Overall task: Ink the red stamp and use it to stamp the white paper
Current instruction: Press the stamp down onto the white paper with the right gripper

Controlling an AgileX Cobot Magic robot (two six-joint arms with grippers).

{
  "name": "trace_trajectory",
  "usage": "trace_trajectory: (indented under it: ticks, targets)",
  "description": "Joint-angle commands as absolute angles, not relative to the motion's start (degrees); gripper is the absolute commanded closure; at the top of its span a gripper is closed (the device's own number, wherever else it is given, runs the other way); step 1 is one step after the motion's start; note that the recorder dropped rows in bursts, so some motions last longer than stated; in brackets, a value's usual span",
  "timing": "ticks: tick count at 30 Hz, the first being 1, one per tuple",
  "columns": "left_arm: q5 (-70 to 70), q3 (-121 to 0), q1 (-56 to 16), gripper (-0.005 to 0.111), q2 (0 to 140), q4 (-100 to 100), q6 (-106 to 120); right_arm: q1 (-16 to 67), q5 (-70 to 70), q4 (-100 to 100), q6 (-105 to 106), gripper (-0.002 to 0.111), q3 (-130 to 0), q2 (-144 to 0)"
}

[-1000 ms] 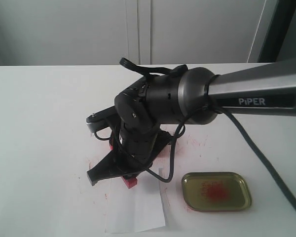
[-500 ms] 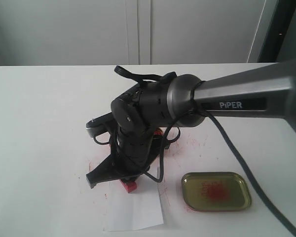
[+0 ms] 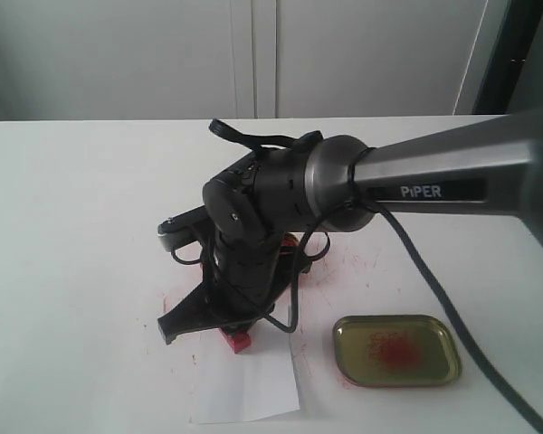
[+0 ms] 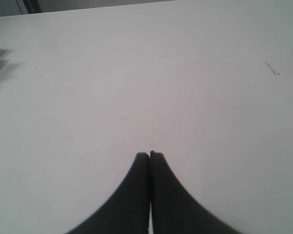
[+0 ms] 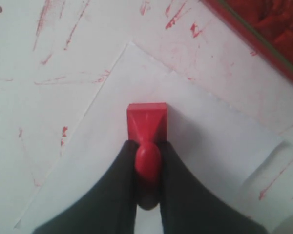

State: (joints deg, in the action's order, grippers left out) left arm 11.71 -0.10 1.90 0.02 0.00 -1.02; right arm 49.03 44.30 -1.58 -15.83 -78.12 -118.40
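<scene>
Right pincer (image 3: pixel 238 330) plants the small all-red plastic stamp (image 3: pixel 239 340) on the small white paper sheet (image 3: pixel 253 384).

Exterior view: the arm leans low, apparently to seat the stamp's square base flat for a clean print; nearby, the shallow gold-olive tin lid (image 3: pixel 396 350) holds only a red smudge. Left wrist view: the left pincer (image 4: pixel 150 156), jaws together and empty, hangs over bare bench (image 4: pixel 136 73). Right wrist view: narrow jaws clamp the stamp's handle; the red tin (image 5: pixel 268 19) shows crumbly ink.
</scene>
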Motion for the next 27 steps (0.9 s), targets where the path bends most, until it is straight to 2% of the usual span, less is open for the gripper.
trace_trajectory:
  ticks: [1, 27]
  targets:
    - [11.60, 0.00, 1.54, 0.107, 0.00, -0.33, -1.25, 49.11, 43.21, -0.79, -15.23, 0.108, -75.88, -125.97]
    - [11.60, 0.00, 1.54, 0.107, 0.00, -0.33, -1.25, 49.11, 42.75, -1.05, -15.69, 0.108, -75.88, -121.38]
